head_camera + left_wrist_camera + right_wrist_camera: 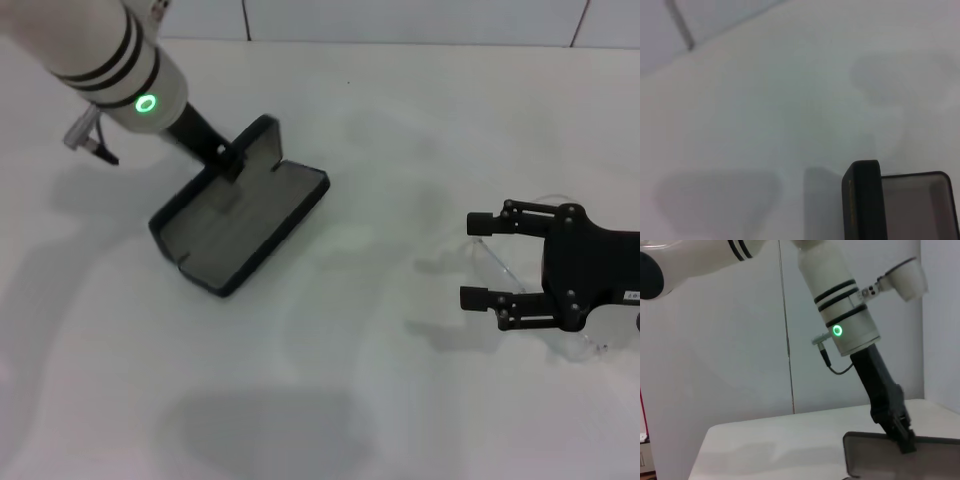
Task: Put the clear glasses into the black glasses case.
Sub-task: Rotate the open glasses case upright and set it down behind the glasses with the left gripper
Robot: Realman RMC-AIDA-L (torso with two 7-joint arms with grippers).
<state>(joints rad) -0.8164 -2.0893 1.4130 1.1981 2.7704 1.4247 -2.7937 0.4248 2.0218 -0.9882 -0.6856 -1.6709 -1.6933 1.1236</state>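
Note:
The black glasses case [262, 222] lies open at the left of the white table, grey lining up, its lid [262, 143] standing upright. My left gripper [232, 162] reaches down from the back left and is shut on that lid's edge; the right wrist view shows the left gripper [903, 439] at the case rim [852, 437]. The left wrist view shows mostly the table, with the lid edge [863, 200] and the lining in the lower right corner. The clear glasses [494, 264] lie on the table at the right. My right gripper [484, 258] hovers over them, open, with part of the lens showing between its fingers.
A white tabletop [350, 380] spreads between the case and the glasses. A tiled white wall [400, 20] runs along the back edge.

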